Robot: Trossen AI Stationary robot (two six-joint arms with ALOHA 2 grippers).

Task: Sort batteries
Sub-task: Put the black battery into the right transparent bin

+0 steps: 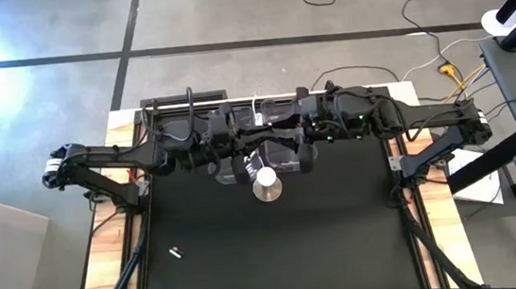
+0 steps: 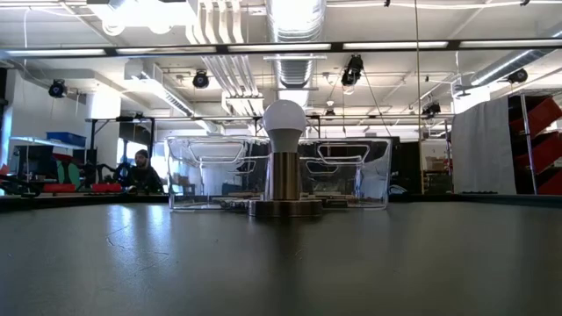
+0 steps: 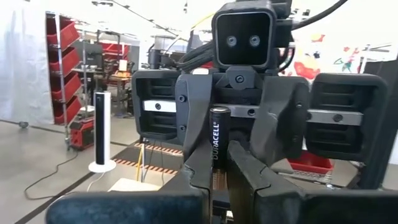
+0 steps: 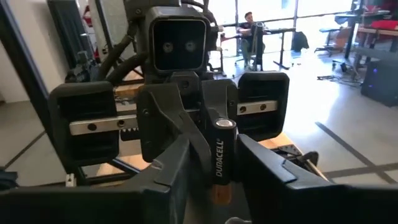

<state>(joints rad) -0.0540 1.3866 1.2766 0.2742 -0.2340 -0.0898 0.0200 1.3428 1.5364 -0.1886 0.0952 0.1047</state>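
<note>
**Over the back of the table: one cell between two grippers**

At the far edge of the black table [image 1: 279, 266] both arms meet nose to nose above the clear bins [image 2: 211, 171]. In front of the bins stands a white-bulbed lamp [image 2: 284, 158] on a metal base.

The left gripper [image 3: 216, 163] is clamped on the held battery [image 3: 217, 134], which stands upright in mid-air. The right gripper [image 4: 214, 165] faces it and flanks the same cell. I cannot tell whether it grips too.

This cell looks light, rigid and smooth-skinned, so it will likely roll or twist in a loose pinch. My call is to take it across the middle of the barrel, square to its length.

- **High view:** it alone catches a loose battery [image 1: 176, 254] lying well apart, near the table's front left. It hides the pinch under the arms.
- **Wrist views:** they show the pinch and the label.
- **Low view:** it shows bins and lamp, but neither gripper nor cell.
</note>
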